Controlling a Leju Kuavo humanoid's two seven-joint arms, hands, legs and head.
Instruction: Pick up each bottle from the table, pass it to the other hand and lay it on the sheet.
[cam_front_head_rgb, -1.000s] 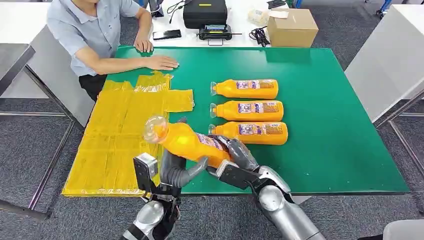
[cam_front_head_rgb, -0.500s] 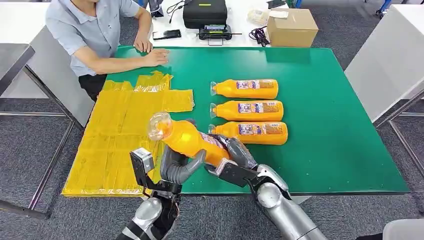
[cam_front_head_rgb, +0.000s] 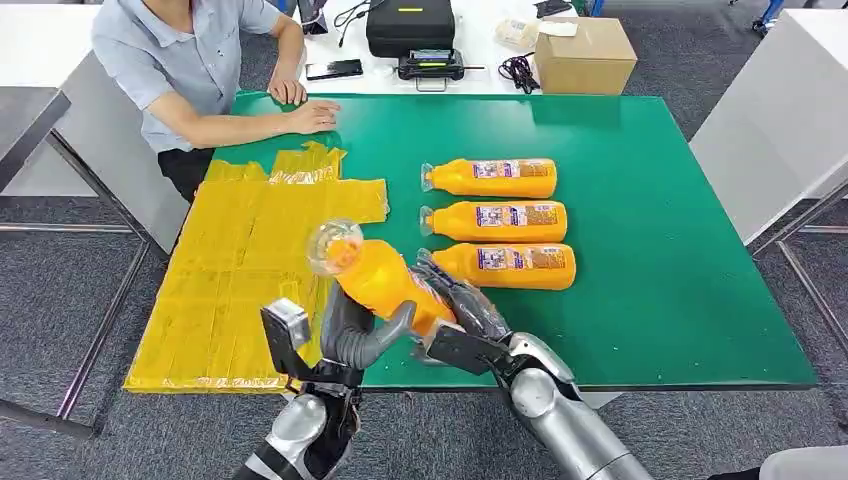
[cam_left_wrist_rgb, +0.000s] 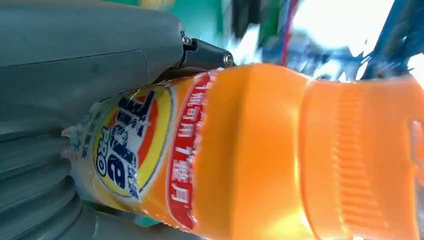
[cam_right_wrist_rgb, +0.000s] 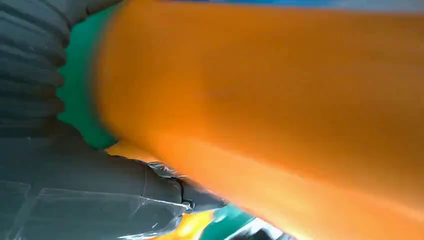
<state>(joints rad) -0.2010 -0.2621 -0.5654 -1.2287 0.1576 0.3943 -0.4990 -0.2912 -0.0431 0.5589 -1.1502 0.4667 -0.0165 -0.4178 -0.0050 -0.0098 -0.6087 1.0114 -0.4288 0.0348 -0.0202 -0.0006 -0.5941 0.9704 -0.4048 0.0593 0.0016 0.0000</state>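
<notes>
While both hands meet above the near edge of the table, we note these points.

Right hand: our right hand (cam_front_head_rgb: 462, 305) wraps the lower, labelled part of the held bottle (cam_front_head_rgb: 378, 278), dark fingers curled over it.

Left hand: our left hand (cam_front_head_rgb: 355, 335) grips the same bottle from underneath, its thick grey thumb (cam_front_head_rgb: 392, 328) pressed against the orange side.

Held bottle: it is lifted off the table and tilted, with its clear cap (cam_front_head_rgb: 333, 244) pointing up and away from us, over the border between the green mat and the yellow sheet.

Yellow sheet: we see the yellow sheet (cam_front_head_rgb: 235, 265) spread on the left part of the table, hanging over the left edge, with nothing lying on it.

Other bottles: three orange bottles (cam_front_head_rgb: 490, 178) (cam_front_head_rgb: 493, 220) (cam_front_head_rgb: 505, 265) lie on their sides in a row on the green mat (cam_front_head_rgb: 650, 230), caps toward the sheet.

Person: a person (cam_front_head_rgb: 185, 60) sits at the far left corner, one forearm resting on the mat.
</notes>
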